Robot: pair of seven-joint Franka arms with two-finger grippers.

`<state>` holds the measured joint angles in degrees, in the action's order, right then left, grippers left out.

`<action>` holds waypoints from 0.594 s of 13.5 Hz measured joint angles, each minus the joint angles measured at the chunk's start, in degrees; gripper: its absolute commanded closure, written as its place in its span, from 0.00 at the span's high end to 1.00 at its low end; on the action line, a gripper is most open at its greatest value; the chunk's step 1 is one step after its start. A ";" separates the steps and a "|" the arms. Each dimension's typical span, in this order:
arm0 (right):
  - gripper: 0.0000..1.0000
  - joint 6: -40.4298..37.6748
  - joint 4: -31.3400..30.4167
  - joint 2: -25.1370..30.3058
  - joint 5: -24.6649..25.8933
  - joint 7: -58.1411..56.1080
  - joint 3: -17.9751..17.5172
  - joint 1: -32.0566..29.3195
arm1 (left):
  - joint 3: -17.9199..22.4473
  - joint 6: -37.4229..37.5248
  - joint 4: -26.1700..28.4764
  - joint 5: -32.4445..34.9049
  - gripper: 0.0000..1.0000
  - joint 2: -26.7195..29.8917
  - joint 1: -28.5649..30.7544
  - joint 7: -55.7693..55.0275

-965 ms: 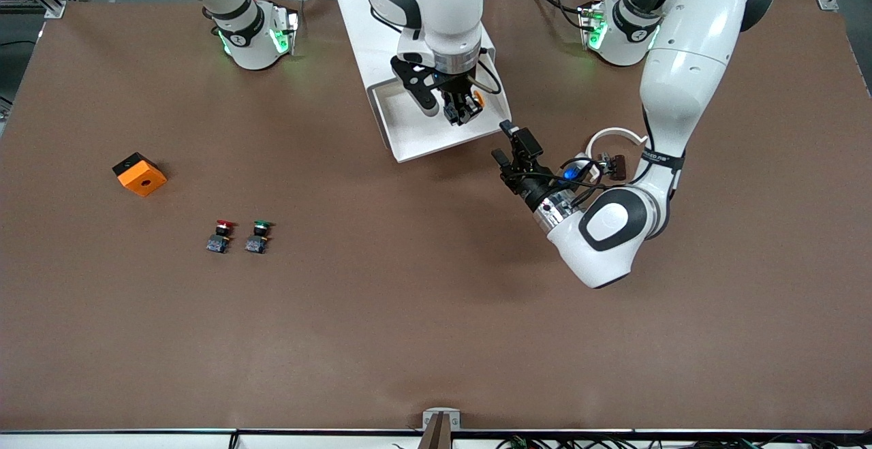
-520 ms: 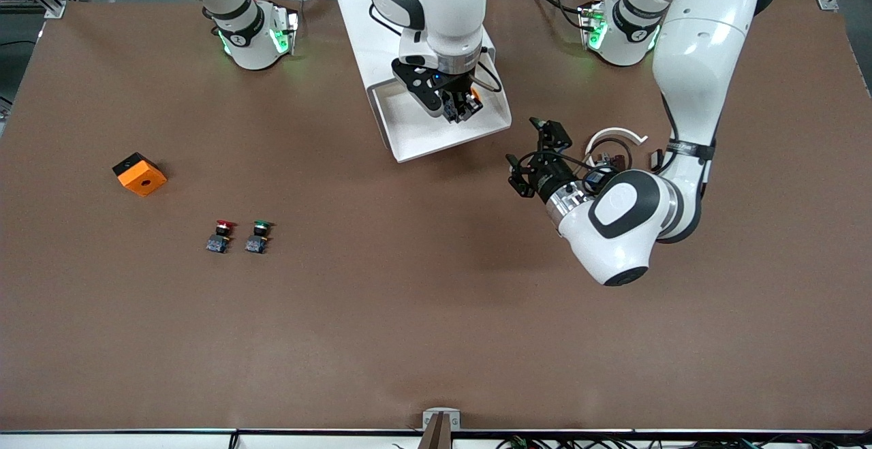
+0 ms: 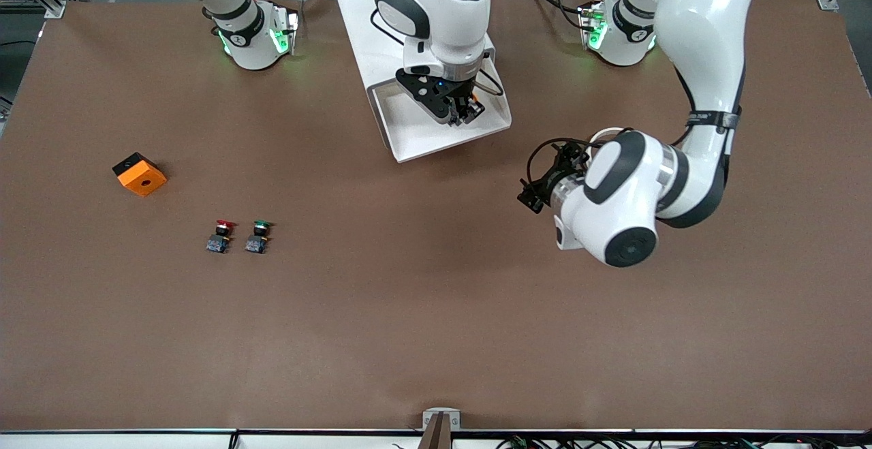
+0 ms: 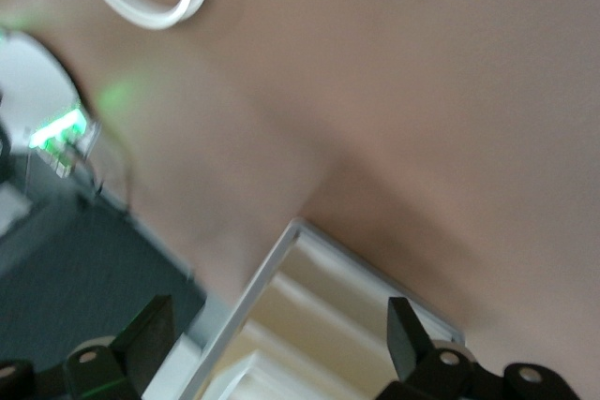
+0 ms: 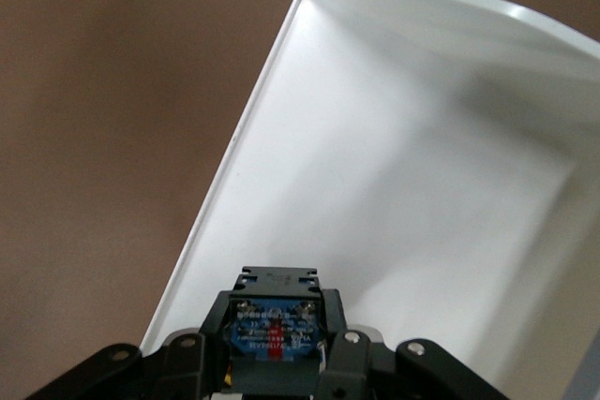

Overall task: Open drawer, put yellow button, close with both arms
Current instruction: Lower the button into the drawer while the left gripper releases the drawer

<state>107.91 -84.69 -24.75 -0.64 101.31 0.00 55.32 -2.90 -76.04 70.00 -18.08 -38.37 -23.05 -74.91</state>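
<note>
**Q:** Right gripper status?

**A:** I see the black two-finger right gripper (image 3: 462,110), upper centre, pinching the small yellow-capped button (image 3: 478,102) over the open white-tray drawer (image 3: 436,139), as before.

**Q:** Left?

**A:** My black left gripper (image 3: 545,180), fingers spread, has withdrawn from the drawer corner toward centre right.

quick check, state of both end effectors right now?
Left end effector: open, empty, over the table beside the drawer.
Right end effector: shut on the yellow button, over the open drawer.

Two white jointed arms (image 3: 702,47), black joint rings, black cables, green-lit bases (image 3: 262,40)
</note>
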 measured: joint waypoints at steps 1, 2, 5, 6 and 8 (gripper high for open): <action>0.99 0.06 0.05 0.00 0.00 -0.13 0.08 0.00 | 0.00 -1.91 0.00 2.93 1.00 0.11 -1.97 0.00; 1.00 0.16 0.12 0.01 0.00 -0.21 0.18 -0.01 | 0.00 -3.44 0.00 6.34 1.00 0.11 -3.92 0.08; 1.00 0.22 0.40 0.01 0.00 -0.59 0.38 -0.02 | -0.03 -5.79 -0.30 12.49 1.00 0.56 -7.67 0.31; 1.00 0.22 0.48 0.01 0.00 -0.87 0.42 -0.03 | -0.02 -7.70 -0.46 12.79 1.00 1.17 -7.65 0.46; 1.00 0.22 0.75 0.01 0.00 -2.17 0.61 -0.08 | 0.03 -11.14 -0.64 12.82 1.00 2.95 -6.93 1.32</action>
<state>108.13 -83.95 -24.73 -0.64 99.14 0.61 55.24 -2.87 -87.18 69.36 -5.26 -35.42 -29.98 -73.59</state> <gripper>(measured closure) 0.044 0.000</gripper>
